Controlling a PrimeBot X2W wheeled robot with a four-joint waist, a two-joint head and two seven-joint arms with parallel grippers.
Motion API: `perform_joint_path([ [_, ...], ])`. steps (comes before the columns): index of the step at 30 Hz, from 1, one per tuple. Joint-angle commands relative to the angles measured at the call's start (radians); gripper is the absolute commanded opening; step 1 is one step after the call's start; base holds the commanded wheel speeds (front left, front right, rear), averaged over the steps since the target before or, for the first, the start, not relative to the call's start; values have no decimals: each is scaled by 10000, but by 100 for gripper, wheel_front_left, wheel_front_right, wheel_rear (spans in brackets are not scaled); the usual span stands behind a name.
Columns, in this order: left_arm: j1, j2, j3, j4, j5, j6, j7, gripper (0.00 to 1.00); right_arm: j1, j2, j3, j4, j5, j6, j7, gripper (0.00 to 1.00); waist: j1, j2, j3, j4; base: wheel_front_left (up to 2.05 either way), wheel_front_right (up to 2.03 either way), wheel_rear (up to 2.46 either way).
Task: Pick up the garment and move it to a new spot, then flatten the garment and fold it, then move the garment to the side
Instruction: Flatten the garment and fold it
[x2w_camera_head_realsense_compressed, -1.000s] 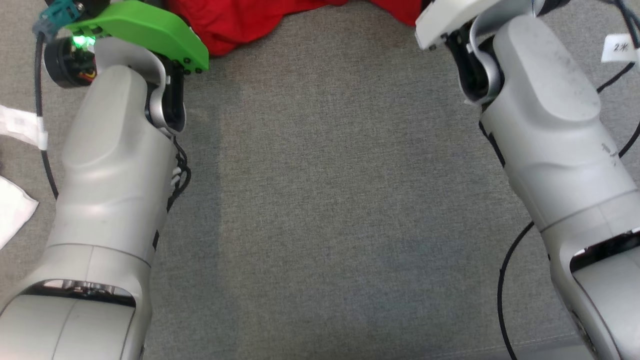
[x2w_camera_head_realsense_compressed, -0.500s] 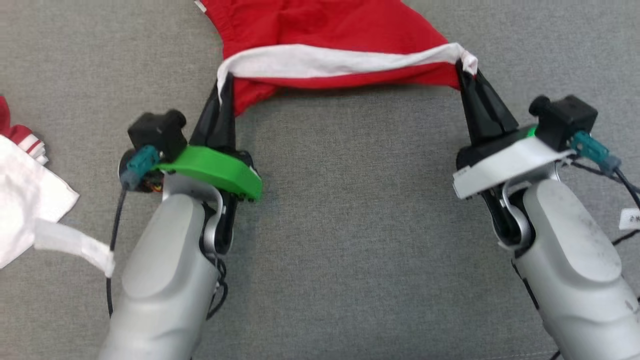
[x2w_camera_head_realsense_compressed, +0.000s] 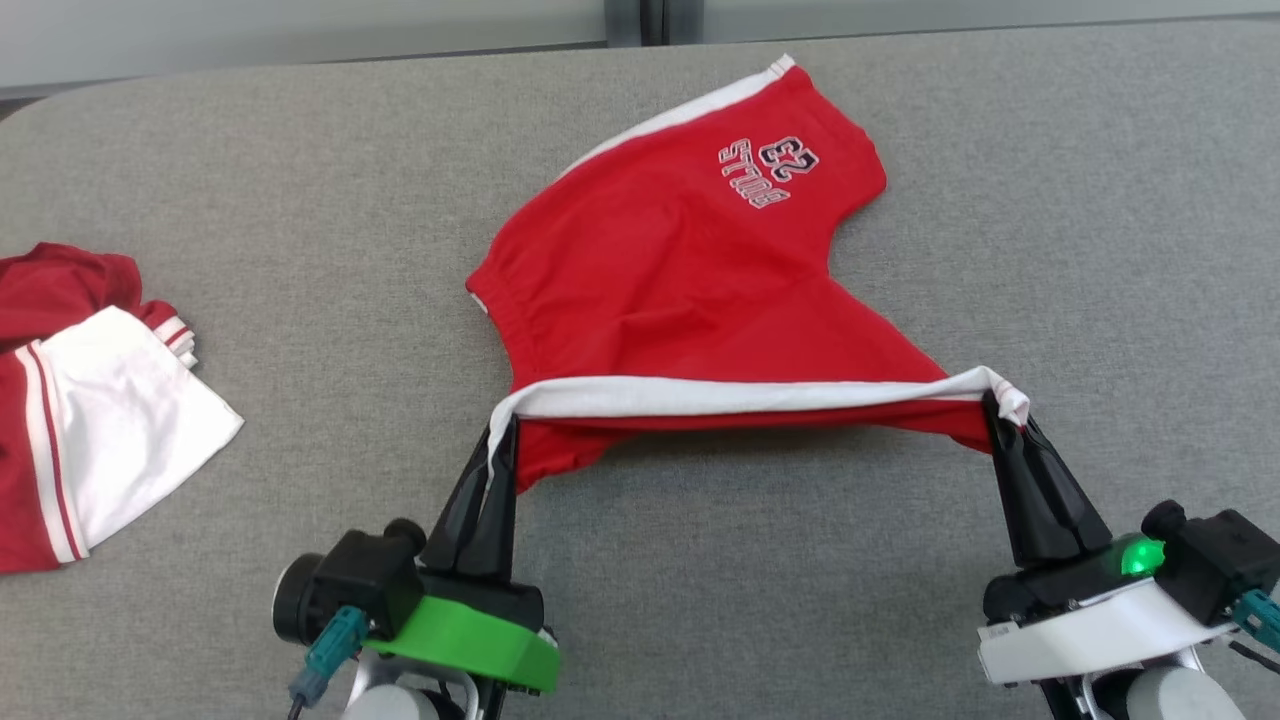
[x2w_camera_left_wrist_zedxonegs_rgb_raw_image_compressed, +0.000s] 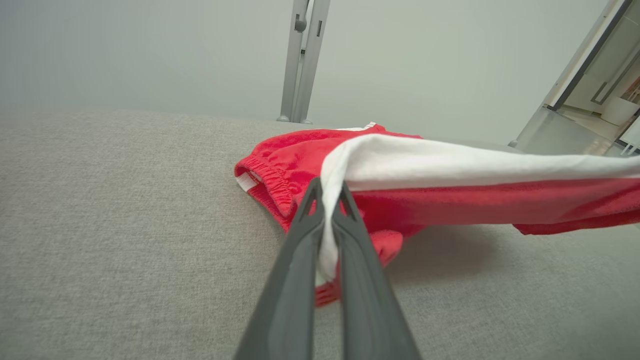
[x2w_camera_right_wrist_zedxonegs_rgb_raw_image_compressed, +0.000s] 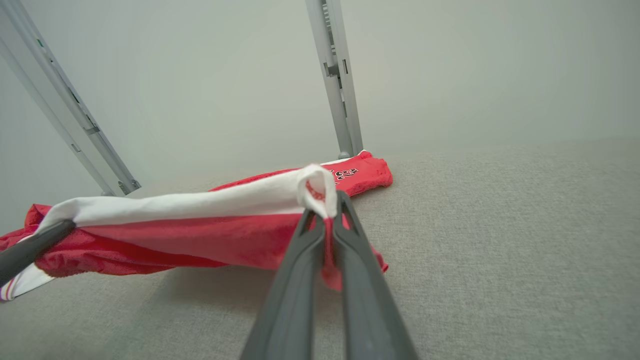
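Red shorts (x2w_camera_right_wrist_zedxonegs_rgb_raw_image_compressed: 200, 240) in right end effector (x2w_camera_right_wrist_zedxonegs_rgb_raw_image_compressed: 326, 207)

Shorts (x2w_camera_head_realsense_compressed: 680, 290) are soft matt cloth, tabletop (x2w_camera_head_realsense_compressed: 300, 150) coarse woven fabric, fingers (x2w_camera_left_wrist_zedxonegs_rgb_raw_image_compressed: 295, 280) smooth matt plastic

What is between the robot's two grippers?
The red shorts; their white edge spans left gripper to right gripper, in the head view.

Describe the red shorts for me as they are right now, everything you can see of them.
The red fabric shorts have white side stripes, an elastic waistband and a "Bulls 23" print on the far leg. One white-striped edge is lifted and stretched taut between the left gripper and right gripper, each with fingers shut on a corner. The rest lies rumpled on the grey cloth surface.
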Motion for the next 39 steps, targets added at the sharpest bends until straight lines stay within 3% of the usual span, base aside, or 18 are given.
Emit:
perform_joint_path([
  [1, 365, 118, -76, -405, 112, 92, 154, 0, 378, 51, -168, -389, -131, -14, 171, 0, 1, 0, -504, 111, 0, 0, 0],
  [6, 1102, 382, -257, -1594, 106, 309, 825, 0, 1146, 201, -582, -1407, -295, -14, 795, 0, 1, 0, -652, 97, 0, 0, 0],
  [9, 1116, 490, -349, -1764, 28, 205, 1149, 0, 1082, 167, -752, -1486, -243, -14, 1010, 0, 1, 0, -596, 131, 0, 0, 0],
  [13, 513, 483, -347, -1608, -106, 38, 1310, 0, 303, -103, -1009, -1202, -125, -14, 1198, 0, 1, 0, -175, 164, 0, 0, 0],
  [20, -1262, 241, -449, -558, -240, -470, 1273, 0, -1868, -1128, -953, -192, 170, -14, 1285, 0, 1, 0, 1360, 689, 0, 0, 0],
  [27, -3158, -73, -435, 954, -552, -738, 756, 0, -4707, -2043, -134, 1615, 716, -14, 1403, 0, 1, 0, 2607, 1298, 0, 0, 0],
  [39, -5495, -270, -1015, 3175, -1034, -1055, 380, 0, -8944, -2705, 1633, 6203, 1768, -17, 973, 0, 1, 0, 3092, 2054, 0, 0, 0],
])
